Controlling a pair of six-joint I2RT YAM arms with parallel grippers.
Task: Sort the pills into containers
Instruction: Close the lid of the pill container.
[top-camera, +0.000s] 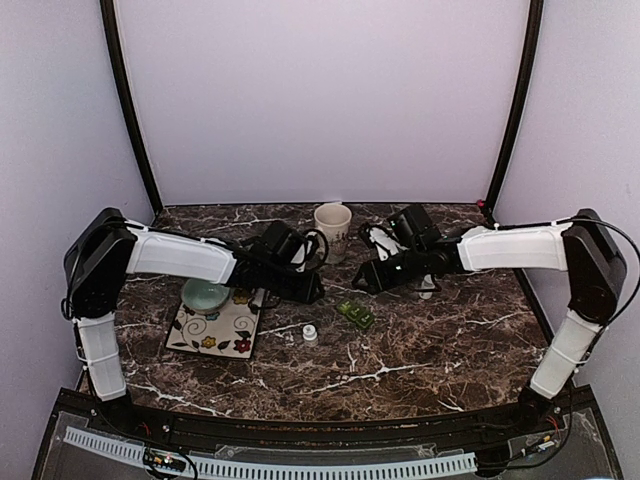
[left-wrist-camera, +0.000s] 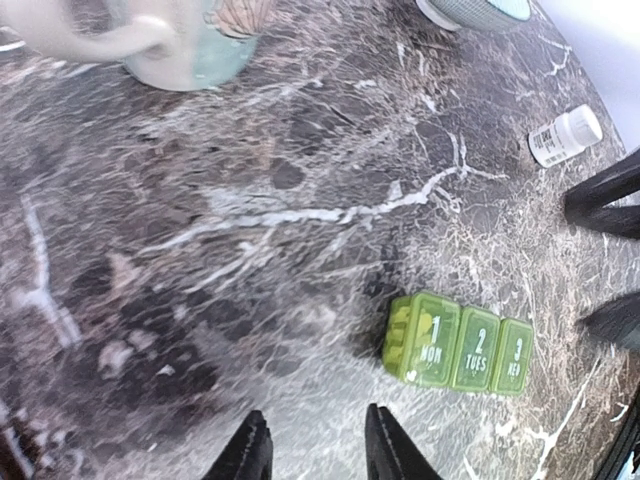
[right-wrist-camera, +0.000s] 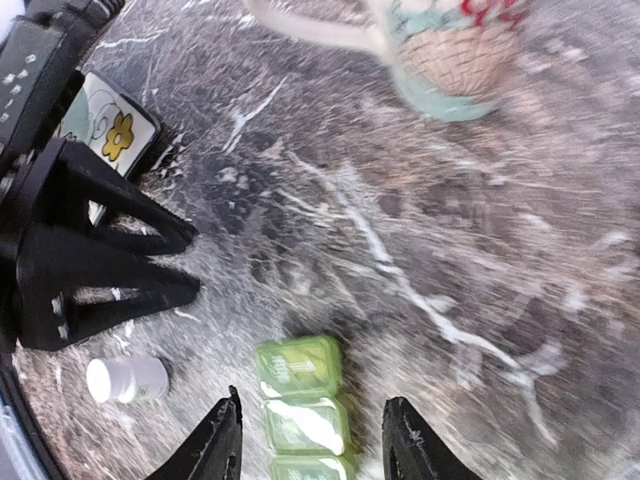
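Top view: L gripper (top-camera: 303, 288) and R gripper (top-camera: 362, 280) are facing each other near mid-table, tips apart, w/ the mug (top-camera: 333, 228) standing upright just behind them. The green pill box (top-camera: 355, 314), a strip of 3 joined compartments, is lying flat on the marble table (top-camera: 450, 345), just in front of the R gripper and touching neither gripper. L wrist view: the compartments are reading 1 MON, 2 TUES, 3 WED, and the strip is lying to the right of the L fingers (left-wrist-camera: 250, 455), not between them. The L jaws are standing narrowly parted w/ only bare marble in the gap. R wrist view: the R fingers (right-wrist-camera: 215, 445) are standing wide apart, and the strip is lying on the table in the gap between them, clear of both pads, so nothing is being held. A white bottle (top-camera: 310, 333) is standing upright near the box, toward the L arm. A floral tile (top-camera: 215, 328) is lying under the L forearm, w/ a teal bowl (top-camera: 205, 293) at its far edge. Whether any compartment is holding pills cannot be told.
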